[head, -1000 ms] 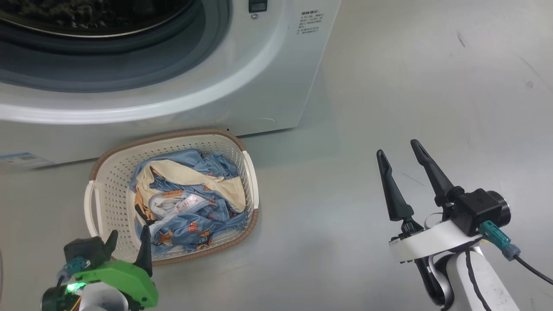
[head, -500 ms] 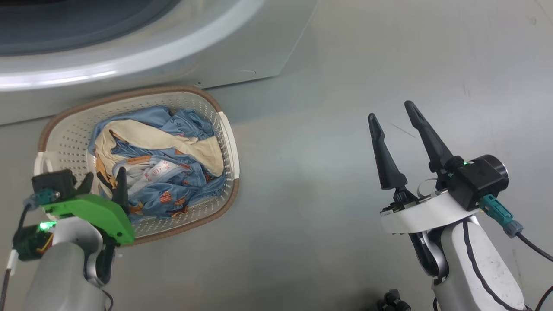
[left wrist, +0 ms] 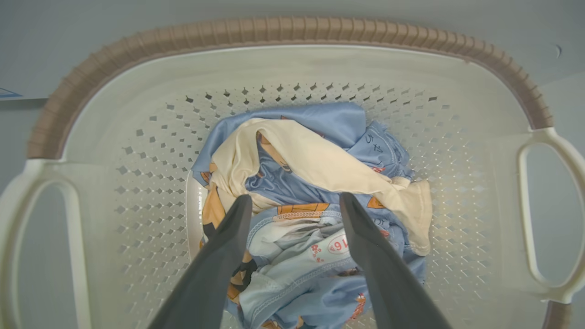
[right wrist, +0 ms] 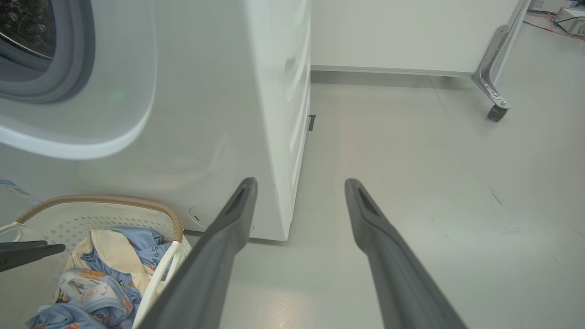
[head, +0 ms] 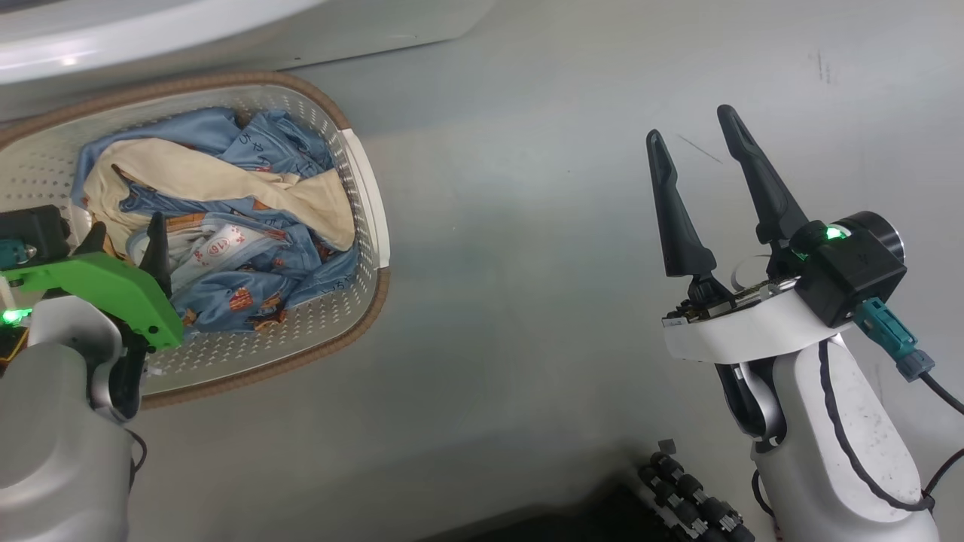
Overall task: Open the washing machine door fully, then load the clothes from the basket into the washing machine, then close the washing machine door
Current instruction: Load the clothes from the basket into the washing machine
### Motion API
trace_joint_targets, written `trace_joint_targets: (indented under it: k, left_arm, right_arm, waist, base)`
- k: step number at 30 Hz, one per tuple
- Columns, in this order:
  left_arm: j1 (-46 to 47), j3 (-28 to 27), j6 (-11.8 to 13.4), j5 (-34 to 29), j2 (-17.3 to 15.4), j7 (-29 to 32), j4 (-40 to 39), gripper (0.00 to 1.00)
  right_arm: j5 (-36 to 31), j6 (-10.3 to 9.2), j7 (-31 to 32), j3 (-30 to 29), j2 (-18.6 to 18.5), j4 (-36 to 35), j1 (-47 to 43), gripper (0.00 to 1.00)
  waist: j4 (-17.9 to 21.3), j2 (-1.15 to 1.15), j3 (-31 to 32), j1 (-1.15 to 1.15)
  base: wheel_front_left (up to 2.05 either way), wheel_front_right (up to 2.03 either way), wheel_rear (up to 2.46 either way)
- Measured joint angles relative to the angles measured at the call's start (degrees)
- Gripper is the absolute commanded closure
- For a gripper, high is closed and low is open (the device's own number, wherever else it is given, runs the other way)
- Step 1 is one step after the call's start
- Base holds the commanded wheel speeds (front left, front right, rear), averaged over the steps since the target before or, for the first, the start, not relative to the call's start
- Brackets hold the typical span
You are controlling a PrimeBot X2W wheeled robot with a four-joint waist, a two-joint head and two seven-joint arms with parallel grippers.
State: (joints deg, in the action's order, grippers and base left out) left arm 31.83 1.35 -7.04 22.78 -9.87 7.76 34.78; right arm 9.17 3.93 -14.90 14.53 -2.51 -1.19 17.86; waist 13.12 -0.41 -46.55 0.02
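The cream perforated basket (head: 370, 226) with a brown rim stands on the floor against the white washing machine (head: 226, 30). Light-blue and cream clothes (head: 226, 226) lie bunched inside it. My left gripper (head: 126, 232) hangs open just above the pile, fingers straddling a blue and white fold of the clothes (left wrist: 297, 237) without touching. My right gripper (head: 691, 126) is open and empty over bare floor, right of the basket. The right wrist view shows the washing machine (right wrist: 219, 114) with its grey gasket (right wrist: 68, 68) uncovered. The washing machine door is out of view.
Grey floor stretches right of the machine. A white panel on a metal leg with a caster (right wrist: 496, 112) stands farther back. Black rollers of a wheel on my base lie at the bottom of the head view.
The head camera has tilted down, so the machine and basket have slid up and left. My left gripper has moved from the basket's near rim to over the clothes. Both grippers stay open.
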Motion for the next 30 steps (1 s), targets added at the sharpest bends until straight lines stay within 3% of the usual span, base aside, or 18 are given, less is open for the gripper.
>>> trace_joint_targets:
  k: [19,30]
  left_arm:
    - [11.62,-0.09,0.49,-1.36,-3.48,1.29,7.67,0.00]
    - [15.82,0.44,0.48,-2.19,-3.87,1.25,10.74,0.00]
  right_arm:
    - [-0.18,-1.09,0.01,-0.14,-0.02,-2.43,1.64,0.00]
    - [-0.18,-1.10,0.00,0.57,-0.03,-4.01,3.09,0.00]
  waist:
    - [0.93,0.00,-8.49,-0.01]
    - [0.84,0.00,-11.94,-0.01]
  base:
    - [0.00,0.00,0.00]
    - [0.00,0.00,0.00]
